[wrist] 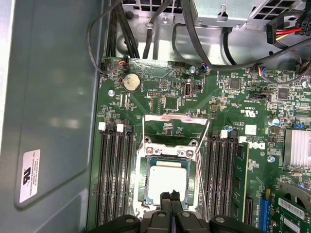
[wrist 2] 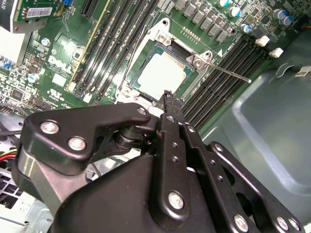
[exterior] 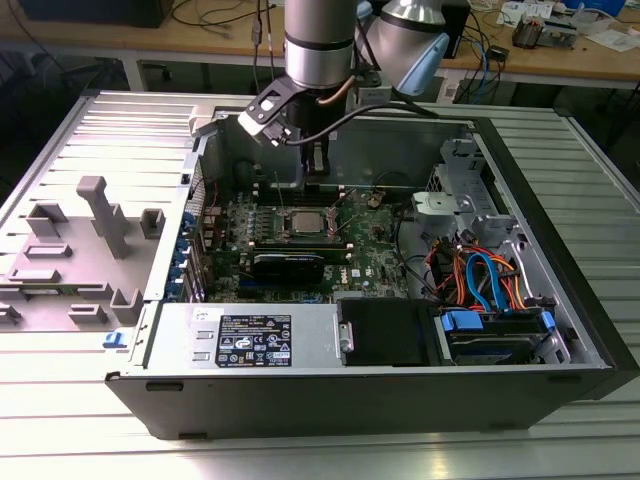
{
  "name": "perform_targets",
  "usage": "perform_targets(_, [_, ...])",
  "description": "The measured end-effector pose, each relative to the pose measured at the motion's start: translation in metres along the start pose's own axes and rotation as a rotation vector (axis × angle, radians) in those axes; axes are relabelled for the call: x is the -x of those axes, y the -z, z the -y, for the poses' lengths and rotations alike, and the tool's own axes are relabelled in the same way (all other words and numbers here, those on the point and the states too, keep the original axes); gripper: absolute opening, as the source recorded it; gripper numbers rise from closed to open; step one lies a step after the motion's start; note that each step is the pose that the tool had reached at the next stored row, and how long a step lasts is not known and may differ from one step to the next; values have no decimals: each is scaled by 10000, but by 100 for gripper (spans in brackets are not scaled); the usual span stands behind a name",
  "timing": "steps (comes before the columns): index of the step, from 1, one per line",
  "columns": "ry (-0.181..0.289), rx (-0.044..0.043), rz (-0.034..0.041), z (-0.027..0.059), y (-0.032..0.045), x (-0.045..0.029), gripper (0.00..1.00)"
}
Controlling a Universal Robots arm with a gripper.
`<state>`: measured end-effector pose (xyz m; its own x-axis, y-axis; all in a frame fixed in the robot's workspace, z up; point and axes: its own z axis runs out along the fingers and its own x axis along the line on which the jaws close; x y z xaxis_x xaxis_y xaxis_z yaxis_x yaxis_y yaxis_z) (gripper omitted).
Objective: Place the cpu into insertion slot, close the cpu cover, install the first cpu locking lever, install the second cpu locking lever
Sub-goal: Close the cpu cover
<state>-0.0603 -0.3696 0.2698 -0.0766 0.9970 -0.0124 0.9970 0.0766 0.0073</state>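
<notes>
Exterior view: the black two-fingered gripper [exterior: 318, 160] hangs above the open grey computer case [exterior: 400, 150]. Second wrist view: one flat, square, silver-topped cpu [wrist 2: 163, 74] sits in the silver-rimmed insertion slot [wrist 2: 127, 91]. First wrist view: fingertips [wrist: 165, 198] pressed together, apparently empty, beside the cpu.

The setting is a robotics laboratory or electronics workshop. The indicators are as follows.

A robot arm [exterior: 318, 45] hangs over a work table [exterior: 300, 455] built from ribbed aluminium profile. A desktop computer case [exterior: 380, 400] lies on its side on this table with the side panel off. This exposes the green motherboard [exterior: 375, 245], the power supply [exterior: 250, 335] and bundles of coloured cables [exterior: 480, 280].

At the exterior view's left, grey block fixtures [exterior: 100, 215] stand beside the case. Behind the table, a wooden workbench [exterior: 120, 38] runs across the background. Loose wires [exterior: 215, 12] and small parts [exterior: 540, 25] lie on it.
</notes>
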Motion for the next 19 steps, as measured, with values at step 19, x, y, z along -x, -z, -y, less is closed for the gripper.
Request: perform_targets(19, [0,-1,4,-22,99,3,11])
